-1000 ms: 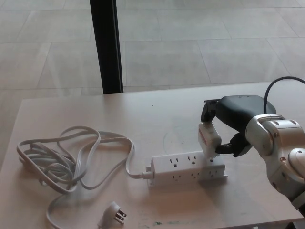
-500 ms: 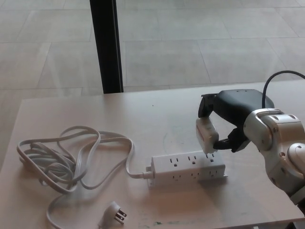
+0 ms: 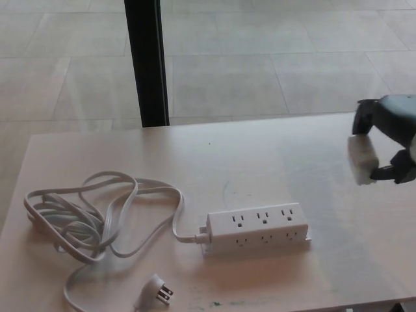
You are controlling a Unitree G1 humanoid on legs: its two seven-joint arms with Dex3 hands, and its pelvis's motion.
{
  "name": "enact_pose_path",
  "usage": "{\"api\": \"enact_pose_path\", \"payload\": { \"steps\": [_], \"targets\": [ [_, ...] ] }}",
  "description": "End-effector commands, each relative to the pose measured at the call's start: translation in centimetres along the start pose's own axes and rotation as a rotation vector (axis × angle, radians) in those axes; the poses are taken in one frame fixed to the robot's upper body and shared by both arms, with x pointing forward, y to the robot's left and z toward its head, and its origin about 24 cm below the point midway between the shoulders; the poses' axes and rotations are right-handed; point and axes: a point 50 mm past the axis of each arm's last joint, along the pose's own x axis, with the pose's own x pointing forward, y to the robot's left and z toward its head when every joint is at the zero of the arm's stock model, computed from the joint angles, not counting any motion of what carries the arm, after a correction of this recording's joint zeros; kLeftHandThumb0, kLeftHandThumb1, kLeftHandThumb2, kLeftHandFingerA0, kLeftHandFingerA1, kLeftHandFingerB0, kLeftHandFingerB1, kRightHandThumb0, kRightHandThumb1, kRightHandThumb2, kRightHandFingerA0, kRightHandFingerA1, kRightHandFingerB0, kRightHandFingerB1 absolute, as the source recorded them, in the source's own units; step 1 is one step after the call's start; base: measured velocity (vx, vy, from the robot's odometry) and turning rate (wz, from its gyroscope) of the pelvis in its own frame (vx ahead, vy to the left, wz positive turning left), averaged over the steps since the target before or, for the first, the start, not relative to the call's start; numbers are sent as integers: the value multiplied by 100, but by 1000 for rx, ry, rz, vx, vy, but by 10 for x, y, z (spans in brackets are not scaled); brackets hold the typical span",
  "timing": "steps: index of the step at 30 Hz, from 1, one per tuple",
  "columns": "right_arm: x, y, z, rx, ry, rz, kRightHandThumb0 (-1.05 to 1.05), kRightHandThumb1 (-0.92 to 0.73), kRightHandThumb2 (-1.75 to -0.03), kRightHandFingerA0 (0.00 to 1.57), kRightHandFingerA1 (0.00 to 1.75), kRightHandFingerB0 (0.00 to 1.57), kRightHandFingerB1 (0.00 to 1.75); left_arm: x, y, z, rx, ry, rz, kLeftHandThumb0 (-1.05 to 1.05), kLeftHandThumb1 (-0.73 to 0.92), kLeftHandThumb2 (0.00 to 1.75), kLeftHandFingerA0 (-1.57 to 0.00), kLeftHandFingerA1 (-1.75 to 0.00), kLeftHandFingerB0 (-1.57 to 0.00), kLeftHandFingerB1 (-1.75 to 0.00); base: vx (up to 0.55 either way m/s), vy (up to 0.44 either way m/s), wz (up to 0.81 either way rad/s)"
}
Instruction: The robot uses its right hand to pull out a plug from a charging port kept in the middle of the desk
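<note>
A white power strip (image 3: 258, 227) lies in the middle of the desk (image 3: 260, 162), all its sockets bare. Its white cable (image 3: 91, 218) coils to the left and ends in a loose pronged plug (image 3: 156, 290) near the front edge. At the right edge of the head view my right hand (image 3: 389, 140) holds a white block-shaped plug (image 3: 361, 160), lifted above the desk and well to the right of the strip. Only part of that hand shows. My left hand is out of sight.
A black vertical post (image 3: 147, 62) stands behind the desk's far edge, with a tiled floor (image 3: 260, 58) beyond. The desk's front edge runs close below the strip and the loose plug.
My right hand has pulled the white plug out of the strip's right end, lifting it and carrying it to the right edge of the view. The strip stayed put.
</note>
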Motion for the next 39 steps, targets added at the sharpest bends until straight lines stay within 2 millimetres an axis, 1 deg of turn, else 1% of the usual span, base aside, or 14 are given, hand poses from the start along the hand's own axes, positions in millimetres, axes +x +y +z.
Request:
{"api": "enact_pose_path", "payload": {
  "steps": [1,7,8,11,14,18,20,24,29,30,31,34,37,39],
  "targets": [
    [-2,10,-22,-33,47,3,-42,-76,-77,85,171,68,82,-1,9,0,-3,-12,15,-69,85,66,-83,-60,-71,-45,0,0,0],
    [-6,41,-22,-95,40,63,-42,-75,-75,85,163,69,78,-1,9,-2,-13,2,22,-69,85,66,-82,-58,-70,-44,0,0,0],
    [-8,53,-18,-133,11,80,-44,-73,-77,88,168,76,101,-1,9,-2,-10,2,22,-69,84,66,-83,-59,-71,-44,0,0,0],
    [-9,65,-12,-134,-9,88,-45,-75,-75,86,170,74,108,-1,9,-2,-19,-3,21,-69,84,66,-84,-59,-72,-45,0,0,0],
    [-7,85,2,-170,-34,140,-43,-75,-74,83,162,69,90,-1,8,-1,-11,-9,19,-70,84,66,-84,-59,-71,-44,0,0,0],
    [-9,93,16,-294,-107,160,-43,-66,-71,90,175,77,113,0,7,0,-21,-7,17,-70,85,66,-83,-59,-70,-44,0,0,0],
    [-10,96,18,-393,-118,185,-47,-65,-70,88,166,62,84,0,7,0,-19,-1,22,-71,84,66,-84,-59,-71,-44,0,0,0],
    [-11,98,17,-442,-115,222,-44,-57,-66,87,163,67,80,0,8,1,-17,-15,17,-70,85,66,-83,-60,-71,-45,0,0,0],
    [-11,96,13,-433,-83,297,-38,-55,-63,84,160,59,65,-1,7,0,-23,-8,23,-72,85,66,-83,-63,-71,-46,0,0,0],
    [-10,93,12,-424,-52,344,-42,-53,-57,83,155,36,48,-1,7,0,-24,-11,16,-71,85,66,-82,-62,-72,-47,0,0,0],
    [-10,90,11,-389,-46,347,-88,-42,-78,95,153,5,34,-1,7,-1,-26,-11,16,-70,85,66,-82,-62,-71,-46,0,0,0],
    [-8,79,7,-272,-20,375,-94,-41,-78,90,153,8,13,-2,7,-3,-28,-6,17,-71,84,66,-83,-60,-70,-44,0,0,0],
    [-7,67,4,-183,-2,376,-105,-47,-96,90,146,0,0,-2,8,-4,-7,-3,19,-71,86,67,-82,-61,-71,-46,0,0,0],
    [-8,60,3,-143,0,381,-105,-47,-96,90,146,0,0,-2,7,-4,-3,-7,19,-71,86,67,-82,-61,-71,-46,0,0,0]
  ]
}}
